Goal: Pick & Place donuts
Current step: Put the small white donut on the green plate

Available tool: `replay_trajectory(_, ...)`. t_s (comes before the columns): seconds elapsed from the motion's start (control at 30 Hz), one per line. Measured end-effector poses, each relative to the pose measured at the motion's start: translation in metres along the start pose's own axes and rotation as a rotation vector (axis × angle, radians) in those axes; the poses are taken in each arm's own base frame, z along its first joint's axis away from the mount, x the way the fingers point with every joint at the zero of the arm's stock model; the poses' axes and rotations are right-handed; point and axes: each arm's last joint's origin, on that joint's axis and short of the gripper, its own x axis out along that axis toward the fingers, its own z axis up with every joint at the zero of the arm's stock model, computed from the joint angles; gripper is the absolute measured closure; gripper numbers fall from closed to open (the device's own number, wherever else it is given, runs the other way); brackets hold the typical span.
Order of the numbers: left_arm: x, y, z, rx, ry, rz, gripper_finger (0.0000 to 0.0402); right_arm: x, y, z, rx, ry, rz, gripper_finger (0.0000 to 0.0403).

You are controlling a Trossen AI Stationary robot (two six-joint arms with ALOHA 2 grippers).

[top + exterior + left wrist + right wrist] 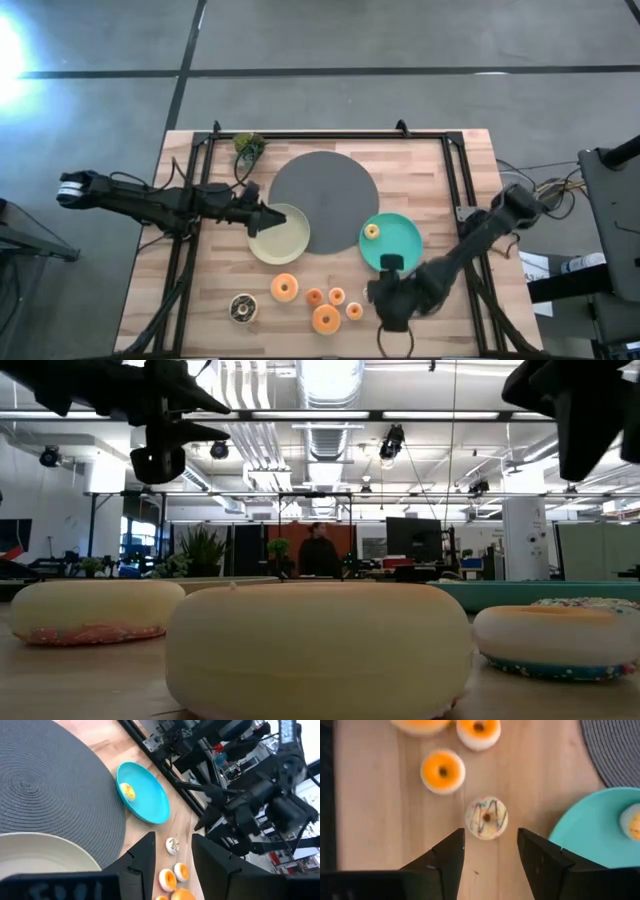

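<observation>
Several small donuts lie flat on the wood near the table's near edge, orange face up: a big one (284,288), another big one (326,319), small ones (337,296), and a chocolate-brown one (243,308). A white-frosted donut with dark drizzle (486,817) lies just ahead of my right gripper (490,847), which hovers open above it, beside the teal plate (400,240). One yellow donut (372,231) rests on that plate. My left gripper (268,215) is open over the cream plate (285,240) and holds nothing.
A large dark grey disc (325,195) lies at the table's middle, touching both plates. A small green object (249,146) sits near the far edge. A black frame (330,135) runs along the table's far and side edges. Bare wood lies toward the near left corner.
</observation>
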Motion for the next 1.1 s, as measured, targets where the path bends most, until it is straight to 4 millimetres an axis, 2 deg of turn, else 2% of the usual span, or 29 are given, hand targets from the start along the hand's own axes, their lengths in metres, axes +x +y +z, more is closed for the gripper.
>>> replay_trajectory(0.2,0.000,0.001,-0.001,0.013,0.013,0.002,0.0301,0.024,0.032,0.008,-0.045,0.035,-0.020,0.0235)
replay_trajectory(0.37,0.000,0.001,-0.001,0.013,0.018,-0.005,0.0301,0.045,0.041,0.009,-0.027,0.081,-0.050,0.0232)
replay_trajectory(0.53,0.000,0.001,-0.001,0.010,0.022,-0.008,0.0301,0.049,0.039,0.007,0.031,0.080,-0.071,0.0238)
replay_trajectory(0.8,0.000,0.001,-0.001,0.009,0.022,-0.009,0.0301,0.060,0.032,-0.001,0.026,0.106,-0.092,0.0257)
replay_trajectory(1.1,0.000,0.001,-0.001,-0.012,0.022,-0.009,0.0301,0.075,0.017,0.007,0.064,0.084,-0.065,0.0279)
